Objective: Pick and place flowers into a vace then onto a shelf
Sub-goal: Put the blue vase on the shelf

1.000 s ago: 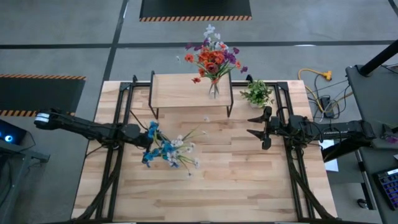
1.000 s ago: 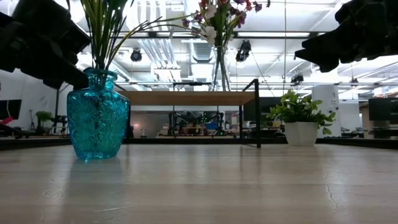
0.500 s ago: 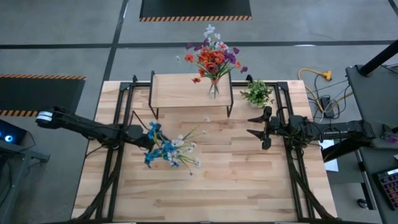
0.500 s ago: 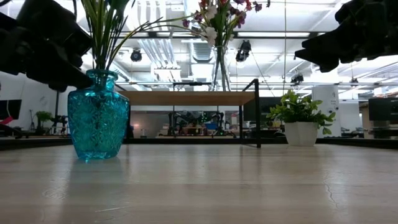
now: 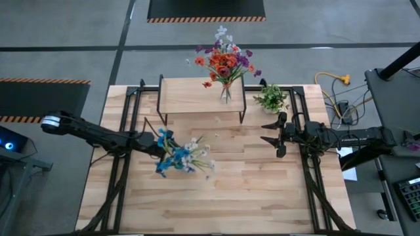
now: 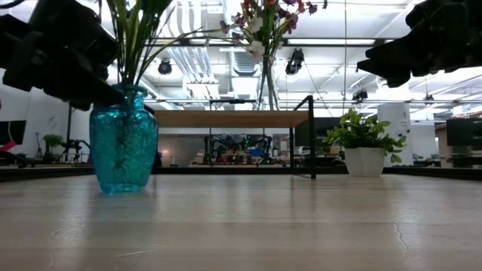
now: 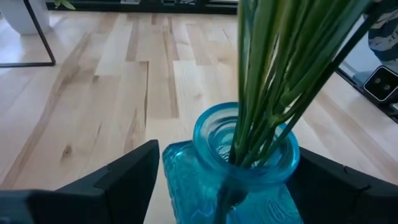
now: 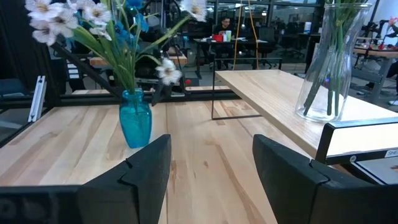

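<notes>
- Standing upright in a blue glass vase (image 6: 123, 139), the blue and white flowers (image 5: 182, 156) are seen on the table (image 5: 262, 196), left of centre and in front of the shelf (image 5: 190, 95).
- Vase is bracketed by the left gripper (image 7: 221, 171): one dark finger is seen on each side of the vase body in the left wrist view, just beside the glass. Contact cannot be confirmed; jaws are spread wide, stems rise between them out of the vase mouth.
- Vase base is seen resting on the tabletop in the low view.
- A second bunch, orange-red and purple flowers (image 5: 224, 60), is held in a clear glass vase (image 8: 328, 62) on the right end of the shelf top.
- Right gripper (image 5: 270, 133) is parked over the table's right side, well apart from both vases, fingers apart, nothing between them.
- A potted plant (image 5: 271, 98) in a white pot is seen just right of the shelf, near the table's back edge.
</notes>
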Robot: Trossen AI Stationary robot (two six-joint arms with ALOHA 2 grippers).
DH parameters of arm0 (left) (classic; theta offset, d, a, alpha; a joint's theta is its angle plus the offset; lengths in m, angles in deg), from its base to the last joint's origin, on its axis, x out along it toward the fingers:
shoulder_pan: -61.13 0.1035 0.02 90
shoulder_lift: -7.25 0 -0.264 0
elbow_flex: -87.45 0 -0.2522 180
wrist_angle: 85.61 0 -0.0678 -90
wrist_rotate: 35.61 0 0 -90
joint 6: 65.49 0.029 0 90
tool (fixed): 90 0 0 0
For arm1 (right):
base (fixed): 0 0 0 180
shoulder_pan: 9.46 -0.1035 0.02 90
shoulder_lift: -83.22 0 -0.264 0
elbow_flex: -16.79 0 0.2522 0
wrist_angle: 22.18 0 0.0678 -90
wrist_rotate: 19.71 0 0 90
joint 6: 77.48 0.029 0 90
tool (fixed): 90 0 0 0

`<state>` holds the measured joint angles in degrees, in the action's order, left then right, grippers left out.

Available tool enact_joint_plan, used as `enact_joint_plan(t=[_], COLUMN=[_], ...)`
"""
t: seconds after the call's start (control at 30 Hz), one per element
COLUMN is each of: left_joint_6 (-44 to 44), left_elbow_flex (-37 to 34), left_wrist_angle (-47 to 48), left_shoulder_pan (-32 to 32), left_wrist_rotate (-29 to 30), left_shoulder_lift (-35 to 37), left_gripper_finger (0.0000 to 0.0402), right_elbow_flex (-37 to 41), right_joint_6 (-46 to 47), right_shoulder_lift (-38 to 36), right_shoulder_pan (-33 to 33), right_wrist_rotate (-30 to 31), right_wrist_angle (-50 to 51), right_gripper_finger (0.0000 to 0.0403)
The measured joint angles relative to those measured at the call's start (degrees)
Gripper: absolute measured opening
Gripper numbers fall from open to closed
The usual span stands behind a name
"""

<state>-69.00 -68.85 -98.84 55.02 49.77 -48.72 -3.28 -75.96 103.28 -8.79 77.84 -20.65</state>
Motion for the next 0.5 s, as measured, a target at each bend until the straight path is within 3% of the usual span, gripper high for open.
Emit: enact_joint_plan(t=[0.23, 0.5], left_joint_6=[0.00, 0.00], left_elbow_flex=[0.54, 0.54], left_wrist_angle=[-0.03, -0.03], left_shoulder_pan=[0.00, 0.00], left_wrist_rotate=[0.02, 0.15], left_shoulder_lift=[-0.69, -0.67], left_gripper_finger=[0.0282, 0.0222], right_elbow_flex=[0.00, 0.00], right_joint_6=[-0.02, -0.02], right_shoulder_lift=[0.00, 0.00], right_shoulder_pan=[-0.01, -0.01], right_wrist_rotate=[0.01, 0.00], right_wrist_angle=[0.00, 0.00], right_gripper_finger=[0.0219, 0.0219])
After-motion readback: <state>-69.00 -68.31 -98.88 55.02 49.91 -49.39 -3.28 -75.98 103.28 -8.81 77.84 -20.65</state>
